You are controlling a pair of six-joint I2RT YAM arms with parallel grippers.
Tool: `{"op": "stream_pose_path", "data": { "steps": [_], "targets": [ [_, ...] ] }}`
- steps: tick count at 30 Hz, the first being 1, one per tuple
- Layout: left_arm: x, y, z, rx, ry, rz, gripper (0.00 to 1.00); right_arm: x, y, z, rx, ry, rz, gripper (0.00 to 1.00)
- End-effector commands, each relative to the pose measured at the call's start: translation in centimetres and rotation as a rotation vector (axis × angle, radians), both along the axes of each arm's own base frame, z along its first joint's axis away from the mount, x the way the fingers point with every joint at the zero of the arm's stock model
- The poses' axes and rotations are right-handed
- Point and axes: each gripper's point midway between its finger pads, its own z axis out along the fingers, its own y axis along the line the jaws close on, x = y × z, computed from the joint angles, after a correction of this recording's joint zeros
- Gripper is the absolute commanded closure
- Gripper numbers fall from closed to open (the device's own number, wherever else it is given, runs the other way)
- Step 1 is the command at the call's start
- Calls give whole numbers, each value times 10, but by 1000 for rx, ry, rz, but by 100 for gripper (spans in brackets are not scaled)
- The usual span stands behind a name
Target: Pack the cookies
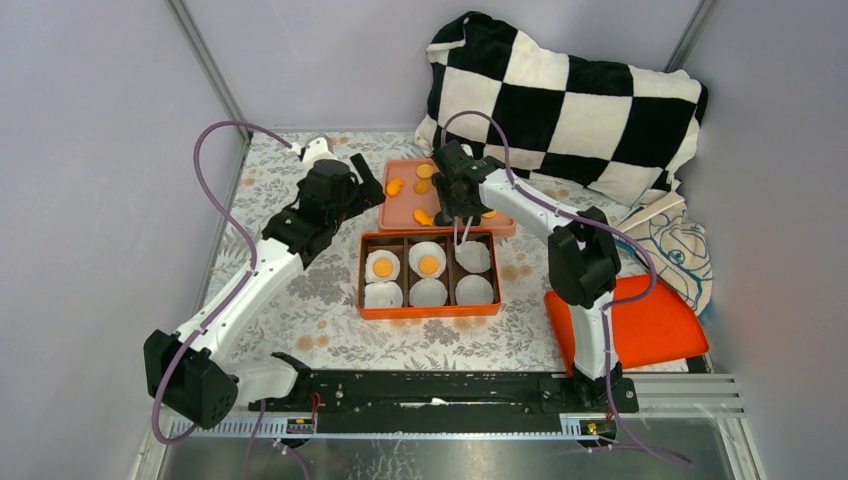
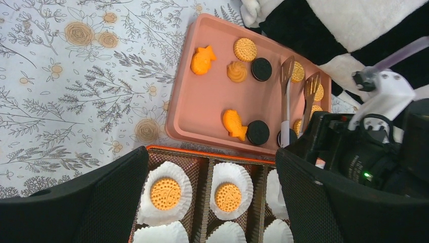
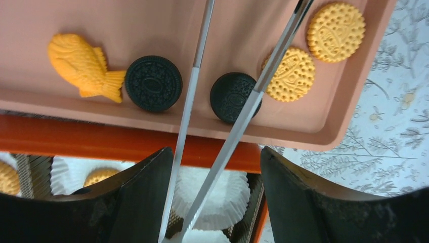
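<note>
A pink tray (image 1: 399,214) holds loose cookies (image 2: 245,49): round yellow ones, black ones (image 3: 153,83) and fish-shaped ones (image 3: 81,63). Just in front of it stands an orange box (image 1: 430,313) with white paper liners. Two liners in its back row each hold a yellow cookie (image 1: 383,267) (image 1: 430,264). My right gripper (image 1: 458,205) (image 3: 212,152) holds metal tongs (image 3: 188,106) between its fingers. The tong tips (image 2: 287,68) are spread over the tray's right side with nothing between them. My left gripper (image 1: 365,180) (image 2: 211,152) hovers open by the tray's left edge, empty.
A black-and-white checkered pillow (image 1: 560,95) lies behind the tray. An orange flat lid (image 1: 650,325) and a printed cloth (image 1: 680,250) sit to the right of the right arm. Metal frame posts stand at the back corners, and grey walls close in on both sides.
</note>
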Motion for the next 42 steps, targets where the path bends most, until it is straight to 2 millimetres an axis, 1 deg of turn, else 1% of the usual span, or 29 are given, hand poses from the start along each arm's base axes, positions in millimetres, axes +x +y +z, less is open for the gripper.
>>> {"op": "stream_pose_path", "data": {
  "steps": [1,4,7,8,9,12,14,16,21,23,28,33,37,39,42],
  "targets": [
    [5,-3,1,3,-17,-9,1,6,2,-23,41,64,-51,29],
    [5,-4,-1,2,-15,-13,1,8,4,-43,63,112,-74,31],
    [5,-4,-3,3,-14,-14,1,15,6,-55,69,120,-88,33],
    [5,-3,-3,5,-13,-15,1,16,5,-57,67,122,-92,36],
    [5,-3,-3,6,-13,-14,1,17,5,-59,65,124,-95,41],
    [5,-3,-3,10,-13,-16,1,16,3,-56,66,129,-96,61],
    [5,-2,-2,11,-17,-12,1,16,1,-47,73,110,-92,70],
    [5,-3,-1,8,-18,-17,1,15,1,-32,85,87,-80,74],
    [6,-7,0,-1,-18,-28,1,10,2,10,127,43,-33,72],
    [6,-7,3,-5,-23,-29,1,8,1,23,122,33,-6,71],
    [5,-8,7,-13,-33,-32,1,-2,-5,45,105,44,42,68],
    [5,-9,6,-16,-28,-42,1,-8,-2,53,120,60,78,66],
    [4,-9,7,-17,-31,-44,1,-11,-1,52,132,63,89,69],
    [4,-9,7,-17,-32,-44,1,-20,2,54,158,87,107,72],
    [3,-9,7,-19,-31,-47,1,-38,2,65,171,82,126,73]
  ]
}}
